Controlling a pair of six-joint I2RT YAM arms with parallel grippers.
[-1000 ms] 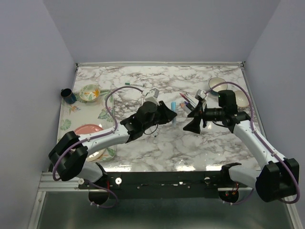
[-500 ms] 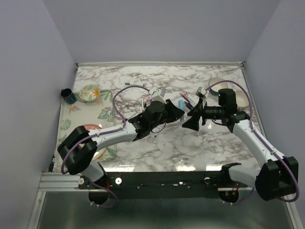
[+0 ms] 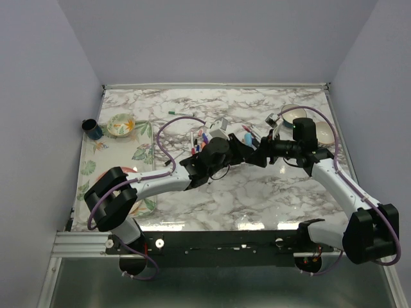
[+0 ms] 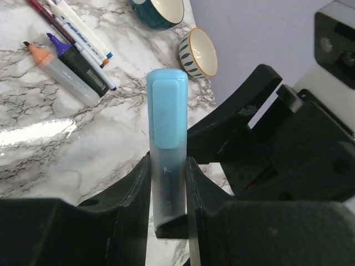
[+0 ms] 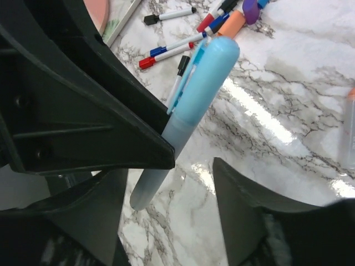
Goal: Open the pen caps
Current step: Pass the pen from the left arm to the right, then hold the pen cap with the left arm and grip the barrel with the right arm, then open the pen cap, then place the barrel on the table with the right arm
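My left gripper (image 4: 166,191) is shut on the frosted body of a light blue highlighter (image 4: 166,166) and holds it above the marble table. Its light blue pen cap (image 4: 166,105) is on and sticks out past the fingertips. In the right wrist view the capped highlighter (image 5: 202,77) slants between my left gripper's black finger (image 5: 83,111) and my right gripper (image 5: 172,210). My right gripper is open, empty, and right next to the highlighter. In the top view the two grippers (image 3: 241,149) (image 3: 258,154) meet at mid-table.
Loose pens and highlighters lie on the table: an orange one (image 4: 61,72), a purple-tipped one (image 4: 83,64) and thin markers (image 5: 177,47). Two bowls (image 4: 199,50) (image 4: 158,8) stand at the far right. A tray (image 3: 96,163) with a bowl, cup and pink plate is at the left.
My left gripper has carried the highlighter right and farther out. My right gripper has stayed about where it was, so the two grippers now stand close together.
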